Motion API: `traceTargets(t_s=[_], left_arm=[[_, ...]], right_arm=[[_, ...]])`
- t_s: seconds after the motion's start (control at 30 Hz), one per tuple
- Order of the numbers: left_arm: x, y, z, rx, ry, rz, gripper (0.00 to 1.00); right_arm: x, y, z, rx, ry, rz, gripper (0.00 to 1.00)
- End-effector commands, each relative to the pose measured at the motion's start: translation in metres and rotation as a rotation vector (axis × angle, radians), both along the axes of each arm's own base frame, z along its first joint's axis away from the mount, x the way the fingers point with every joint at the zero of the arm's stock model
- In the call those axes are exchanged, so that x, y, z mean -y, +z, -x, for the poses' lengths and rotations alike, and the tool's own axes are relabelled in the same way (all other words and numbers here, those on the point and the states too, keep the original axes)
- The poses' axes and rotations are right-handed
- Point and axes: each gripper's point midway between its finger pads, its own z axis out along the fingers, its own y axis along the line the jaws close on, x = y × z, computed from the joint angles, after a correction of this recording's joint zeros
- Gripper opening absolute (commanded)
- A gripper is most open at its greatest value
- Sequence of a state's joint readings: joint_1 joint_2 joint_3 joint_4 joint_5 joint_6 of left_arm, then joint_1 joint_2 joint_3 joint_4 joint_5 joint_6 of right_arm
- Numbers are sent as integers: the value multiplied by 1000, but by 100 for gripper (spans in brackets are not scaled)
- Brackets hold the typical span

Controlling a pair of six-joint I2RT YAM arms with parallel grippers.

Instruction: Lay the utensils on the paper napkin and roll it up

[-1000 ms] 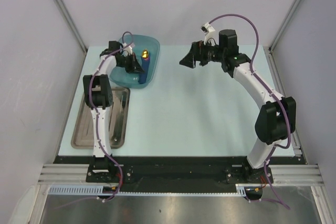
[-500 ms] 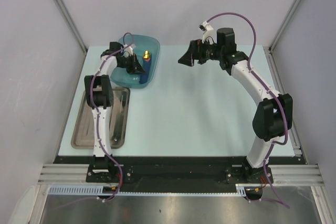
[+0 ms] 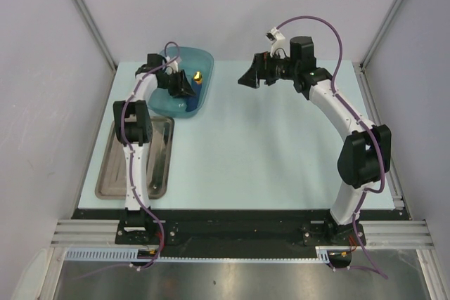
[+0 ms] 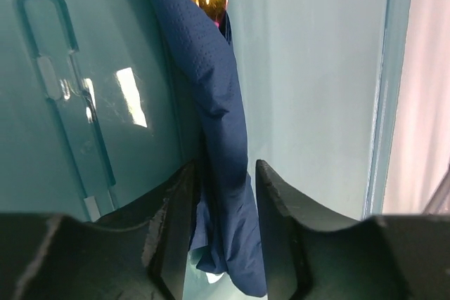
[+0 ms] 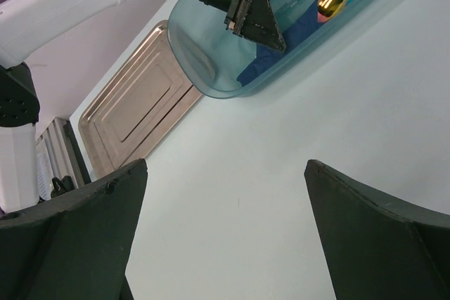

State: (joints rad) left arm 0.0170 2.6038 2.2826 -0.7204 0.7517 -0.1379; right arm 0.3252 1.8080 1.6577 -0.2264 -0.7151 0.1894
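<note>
Top view: the left claw [image 3: 185,86] has dipped lower into the teal tub [image 3: 209,57] and has just let go of the rolled navy napkin [image 3: 200,86]. A gold spoon [image 3: 197,74] pokes out of the roll. It looks delivered, so the task seems nearly done.

Left wrist view: the jaws stand part open, with the roll loose between them.

Right wrist view: the right claw [image 5: 221,173] gapes wide and empty above the bench [image 5: 295,110].

The other utensils are hidden inside the roll. The roll rests on the tub floor.
</note>
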Motion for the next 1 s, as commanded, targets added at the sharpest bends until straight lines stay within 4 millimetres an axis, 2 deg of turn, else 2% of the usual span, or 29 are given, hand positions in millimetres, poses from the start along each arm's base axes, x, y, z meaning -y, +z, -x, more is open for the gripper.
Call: traceTargets(t_s=[0.0, 0.07, 0.2, 0.23, 0.3, 0.4, 0.43, 0.5, 0.53, 0.57, 0.6, 0.67, 0.7, 0.8, 0.83, 0.87, 0.9, 0.93, 0.97], left_arm=[[-17, 49, -21, 164, 48, -110, 46], [-21, 61, -23, 195, 63, -133, 48], [-32, 73, -25, 228, 102, -195, 54], [-33, 78, -25, 242, 108, -205, 58], [-36, 97, -23, 298, 105, -223, 64], [-38, 132, -21, 389, 102, -243, 83], [-40, 141, -21, 404, 106, -251, 94], [-42, 170, -18, 447, 108, -268, 100], [-42, 176, -11, 434, 101, -273, 100], [-44, 196, -11, 471, 98, -282, 100], [-44, 212, -5, 489, 105, -289, 100], [-51, 230, 5, 490, 138, -328, 100], [-54, 252, 15, 521, 154, -339, 100], [-67, 263, 37, 508, 179, -432, 100], [-69, 280, 53, 526, 197, -450, 100], [-76, 265, 63, 473, 213, -481, 100], [-80, 259, 73, 451, 226, -502, 100], [-84, 278, 90, 489, 253, -515, 100], [-91, 244, 104, 405, 263, -552, 100]], right_arm=[[-2, 28, 4, 59, 25, -26, 100], [-1, 30, 6, 69, 28, -26, 100], [1, 31, 9, 77, 32, -18, 100], [1, 32, 10, 79, 34, -18, 100], [3, 32, 11, 85, 33, -13, 100], [8, 33, 14, 87, 22, -9, 99], [11, 34, 13, 94, 14, -7, 100], [16, 37, 14, 107, 4, -3, 100], [22, 34, 12, 113, -7, 8, 100], [26, 33, 10, 121, -20, 21, 100], [32, 36, 10, 141, -29, 34, 100], [52, 28, 4, 155, -75, 76, 100], [59, 28, 4, 162, -88, 86, 100], [95, 10, -3, 128, -176, 141, 100], [105, 4, 0, 123, -187, 174, 100], [123, -11, -1, 107, -218, 217, 100], [132, -17, 1, 99, -236, 239, 100], [142, -22, 7, 87, -254, 259, 100], [158, -41, 12, 51, -279, 284, 100]])
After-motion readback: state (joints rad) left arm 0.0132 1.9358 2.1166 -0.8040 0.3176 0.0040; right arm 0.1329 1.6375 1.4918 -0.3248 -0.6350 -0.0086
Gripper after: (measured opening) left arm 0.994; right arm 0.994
